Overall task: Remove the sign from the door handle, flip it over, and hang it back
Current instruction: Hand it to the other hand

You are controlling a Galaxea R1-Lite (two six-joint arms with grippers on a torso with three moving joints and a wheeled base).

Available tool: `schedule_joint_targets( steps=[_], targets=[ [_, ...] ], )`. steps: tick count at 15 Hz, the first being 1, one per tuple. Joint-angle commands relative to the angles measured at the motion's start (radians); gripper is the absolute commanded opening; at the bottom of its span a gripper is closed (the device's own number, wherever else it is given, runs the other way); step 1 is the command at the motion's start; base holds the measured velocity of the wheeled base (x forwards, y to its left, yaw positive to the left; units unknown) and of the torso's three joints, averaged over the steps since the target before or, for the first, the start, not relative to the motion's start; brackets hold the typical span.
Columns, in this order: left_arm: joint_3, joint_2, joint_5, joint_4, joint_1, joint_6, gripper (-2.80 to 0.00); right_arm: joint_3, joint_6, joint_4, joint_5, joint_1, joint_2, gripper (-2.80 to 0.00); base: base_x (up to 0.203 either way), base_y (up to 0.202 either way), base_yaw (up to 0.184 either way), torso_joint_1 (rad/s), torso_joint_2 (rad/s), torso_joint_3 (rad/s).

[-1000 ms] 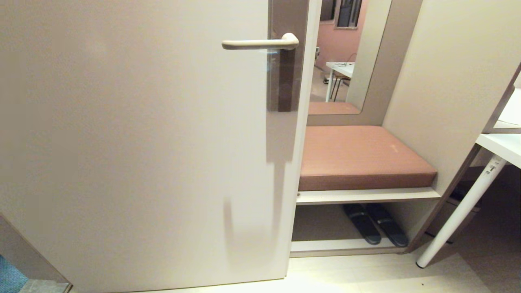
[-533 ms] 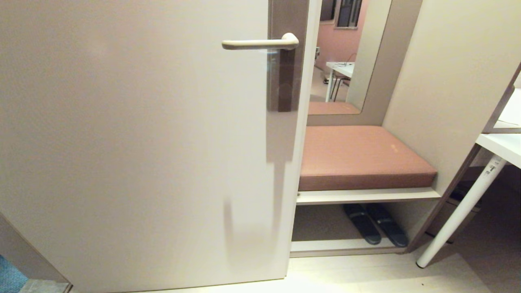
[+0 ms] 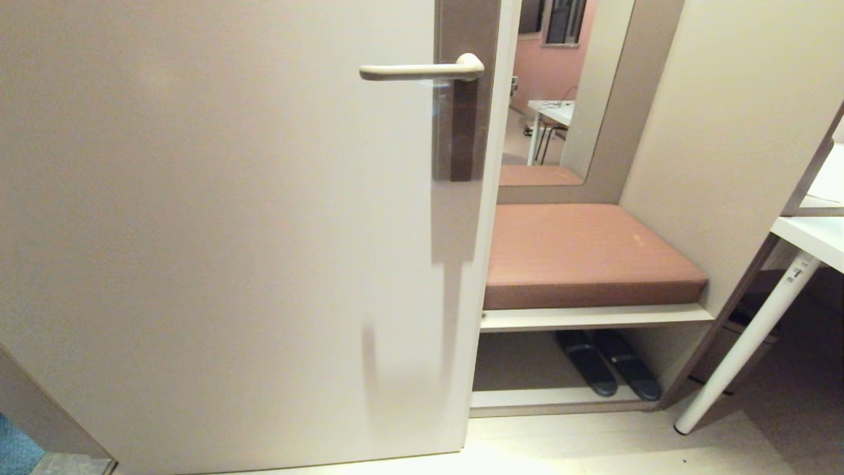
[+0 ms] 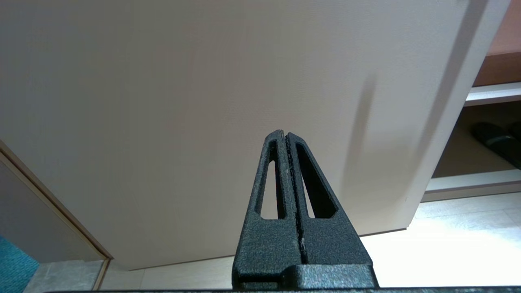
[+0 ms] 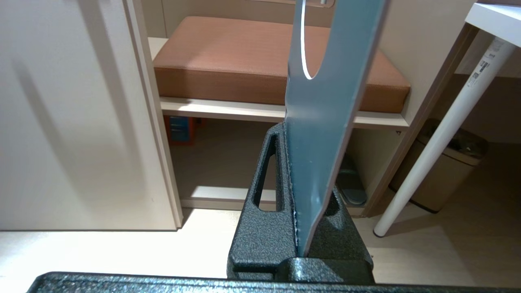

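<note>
1. right hand [image 5: 294, 171] is clamped on the sign [image 5: 325, 106]; the card stands edge-on between its fingers, blue-grey face showing, its round hole beyond the fingertips.
2. left hand [image 4: 286, 136] has its fingers pressed together on nothing, pointing at the lower part of the beige door [image 4: 203, 81].
3. door handle [image 3: 422, 70] is bare, with neither hand near it in the head view.
4. past the right hand lie a brown cushion [image 5: 228, 53] and a white leg [image 5: 439, 142].

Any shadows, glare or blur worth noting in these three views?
Head view: soft vertical shadows fall on the door below the door handle; floor strip glares. Left wrist view: left gripper sharp, shadows streak the door. Right wrist view: the sign looms close, slightly soft; floor overexposed.
</note>
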Motion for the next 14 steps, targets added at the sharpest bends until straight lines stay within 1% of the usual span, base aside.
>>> schedule_joint_targets(
  steps=[1,7,9,14],
  targets=[
    [0.000,0.001,0.000,0.000,0.000,0.001,-2.80,0.000,0.001,0.000,0.000,0.000,0.001,-2.80,0.000,0.000,0.000,0.000,0.00,0.000],
    [0.000,0.001,-0.003,0.000,0.000,0.010,-2.80,0.000,-0.001,0.000,0.000,0.000,0.001,-2.80,0.000,0.000,0.000,0.000,0.00,0.000],
    [0.000,0.000,0.000,0.000,0.000,0.001,-2.80,0.000,-0.001,0.000,0.000,0.000,0.001,-2.80,0.000,0.000,0.000,0.000,0.00,0.000],
    [0.000,0.002,-0.002,0.002,0.000,0.002,-2.80,0.000,-0.001,0.000,0.000,0.000,0.001,-2.80,0.000,0.000,0.000,0.000,0.00,0.000]
  ],
)
